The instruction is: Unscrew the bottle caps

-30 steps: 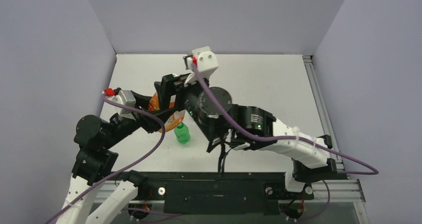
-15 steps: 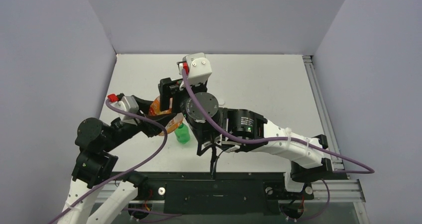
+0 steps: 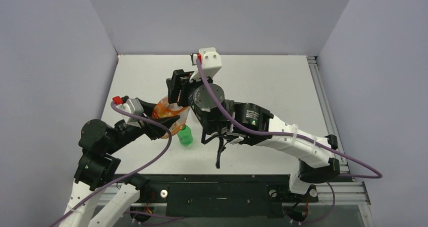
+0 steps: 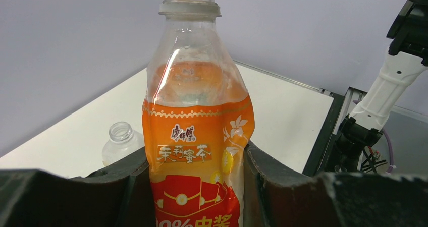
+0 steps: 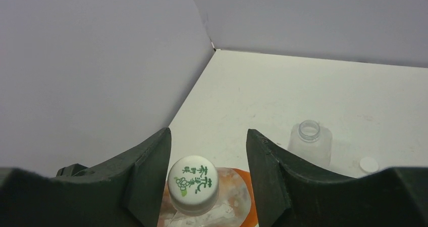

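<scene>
My left gripper (image 4: 197, 186) is shut on the label of the orange bottle (image 4: 197, 151), holding it upright above the table (image 3: 262, 80). Its white cap (image 5: 193, 182), printed in green, sits on the neck between the fingers of my right gripper (image 5: 208, 156). Those jaws are open, the left one close beside the cap and a gap on the right. From above, the right gripper (image 3: 176, 88) hangs over the orange bottle (image 3: 166, 110). A green bottle (image 3: 185, 135) with its green cap stands just in front. A clear bottle (image 5: 309, 142) stands uncapped.
A loose white cap (image 5: 368, 164) lies on the table right of the clear bottle (image 4: 120, 141). Grey walls close in the left, back and right sides. The right arm's links (image 3: 282, 133) stretch across the table's near middle.
The right gripper's jaws have narrowed around the orange bottle's cap, and its wrist has turned. The left arm has kept the bottle nearly in place.
</scene>
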{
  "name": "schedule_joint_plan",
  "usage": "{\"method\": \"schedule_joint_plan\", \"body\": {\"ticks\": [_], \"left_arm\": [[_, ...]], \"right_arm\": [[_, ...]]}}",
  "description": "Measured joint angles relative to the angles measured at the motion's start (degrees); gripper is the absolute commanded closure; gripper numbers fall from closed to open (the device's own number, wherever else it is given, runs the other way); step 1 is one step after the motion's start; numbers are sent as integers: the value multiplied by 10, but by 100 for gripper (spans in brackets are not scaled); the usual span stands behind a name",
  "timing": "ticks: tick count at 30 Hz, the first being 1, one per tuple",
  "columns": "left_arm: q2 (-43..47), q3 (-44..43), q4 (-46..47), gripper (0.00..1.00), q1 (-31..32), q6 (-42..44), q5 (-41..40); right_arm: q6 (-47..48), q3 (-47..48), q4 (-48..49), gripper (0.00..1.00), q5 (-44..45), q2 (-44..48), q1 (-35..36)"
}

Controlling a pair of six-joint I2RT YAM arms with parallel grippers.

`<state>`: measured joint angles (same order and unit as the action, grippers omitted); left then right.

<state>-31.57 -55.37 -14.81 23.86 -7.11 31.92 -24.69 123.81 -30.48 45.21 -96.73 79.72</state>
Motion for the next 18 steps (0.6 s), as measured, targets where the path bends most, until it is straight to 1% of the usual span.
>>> {"method": "schedule_joint_plan", "body": {"ticks": [3,5,7,10,14,16,18], "left_arm": [[0,1,0,100,0,1,0],[0,1,0,100,0,1,0],[0,1,0,100,0,2,-1],[-2,1,-2,100,0,3,-5],[-4,1,-3,100,0,6,-9],[-5,1,-5,100,0,7,-11],[-5,2,-5,100,0,7,-11]], "right_arm": [[-11,-4,0,52,-12,0,-6],[-17,-6,0,56,-20,0,-9],[-21,-7,0,63,-25,0,-9],[-30,-9,1,78,-33,0,-9],[-36,-11,5,93,-35,0,-9],[-37,-15,5,99,-34,0,-10],[-37,-18,8,100,-34,1,-11]]}}
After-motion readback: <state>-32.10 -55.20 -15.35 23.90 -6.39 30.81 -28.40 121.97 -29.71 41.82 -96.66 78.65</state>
